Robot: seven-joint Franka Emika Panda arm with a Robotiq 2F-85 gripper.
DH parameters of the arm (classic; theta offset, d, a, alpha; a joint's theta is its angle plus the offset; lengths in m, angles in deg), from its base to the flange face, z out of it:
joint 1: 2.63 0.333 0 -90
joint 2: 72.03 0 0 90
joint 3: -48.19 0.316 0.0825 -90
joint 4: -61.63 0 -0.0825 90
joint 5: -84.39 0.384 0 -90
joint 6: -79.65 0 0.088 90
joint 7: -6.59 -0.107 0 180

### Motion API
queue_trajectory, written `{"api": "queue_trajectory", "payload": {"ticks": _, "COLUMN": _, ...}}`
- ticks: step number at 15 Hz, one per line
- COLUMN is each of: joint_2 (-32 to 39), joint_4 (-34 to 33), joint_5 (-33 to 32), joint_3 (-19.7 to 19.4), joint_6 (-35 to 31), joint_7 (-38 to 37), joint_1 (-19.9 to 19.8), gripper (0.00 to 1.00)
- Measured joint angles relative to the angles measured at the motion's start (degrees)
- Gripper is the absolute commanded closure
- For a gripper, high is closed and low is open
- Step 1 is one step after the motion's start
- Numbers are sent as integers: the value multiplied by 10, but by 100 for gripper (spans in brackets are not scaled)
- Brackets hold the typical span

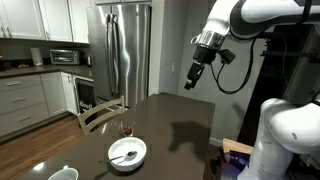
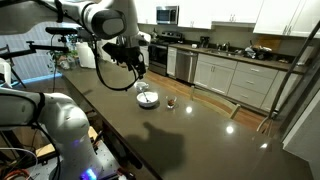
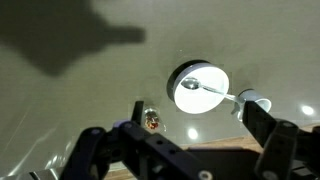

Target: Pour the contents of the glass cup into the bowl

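We're hanging high over the dark table (image 1: 170, 110), the gripper (image 1: 192, 80) showing its jaws spread as wide as they go with nothing between them. The glass cup (image 1: 126, 128) is standing upright down there, well apart from us and just beside the bowl (image 3: 172, 88), not touching it as far as we can tell. In the wrist view we're looking almost straight down into the cup, and the contents (image 3: 152, 121) are showing as a small reddish-brown patch at the bottom. A spoon (image 3: 207, 88) is lying in the bowl, and a white cup (image 3: 256, 101) is sitting just past its rim. We're judging the glass to be light, rigid and slick, and breakable if squeezed hard or knocked over. So we're aiming to take it from the side, around mid-height on the wall, firm but gentle, keeping it upright until it's over the bowl. Those loose bits are unlikely to spill at a small tilt.
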Motion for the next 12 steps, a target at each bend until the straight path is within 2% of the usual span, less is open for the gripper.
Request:
{"api": "queue_trajectory", "payload": {"ticks": 3, "joint_2": 59, "joint_4": -8, "joint_5": 15, "joint_3": 9, "joint_6": -69, "joint_7": -5, "joint_1": 0, "gripper": 0}}
{"api": "queue_trajectory", "payload": {"ticks": 6, "joint_2": 158, "joint_4": -49, "joint_5": 26, "joint_3": 17, "joint_6": -118, "joint_7": -16, "joint_1": 2, "gripper": 0}}
{"api": "queue_trajectory", "payload": {"ticks": 12, "joint_2": 373, "joint_4": -214, "joint_5": 44, "joint_3": 14, "joint_6": -107, "joint_7": -39, "joint_1": 2, "gripper": 0}}
